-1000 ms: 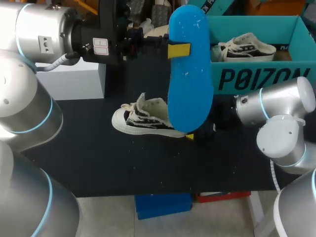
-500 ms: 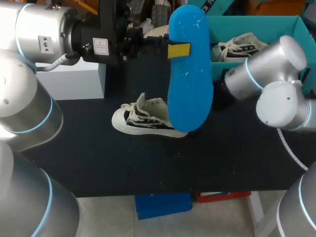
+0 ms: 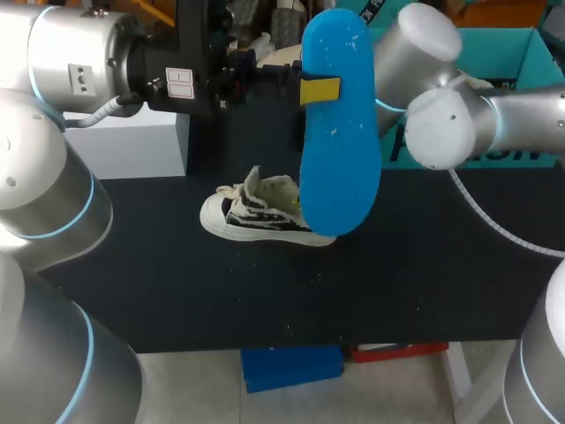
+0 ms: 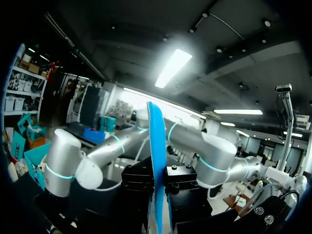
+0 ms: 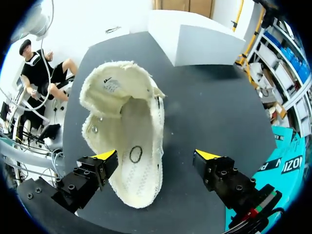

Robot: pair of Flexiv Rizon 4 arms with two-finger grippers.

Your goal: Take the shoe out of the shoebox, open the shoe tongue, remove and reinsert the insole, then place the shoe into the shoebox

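Insole (image 3: 340, 132), gripped by left fingers (image 3: 320, 90), stands upright, its lower end high above the shoe (image 3: 252, 212); right fingers (image 5: 105, 156), spread wide, hover over the shoe's mouth.

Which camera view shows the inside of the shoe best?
The right wrist view: it looks straight down into the shoe, its tongue pulled open, under the open right claw. The head view shows it only from the side, the heel hidden behind the blue insole. The left wrist view shows no shoe.
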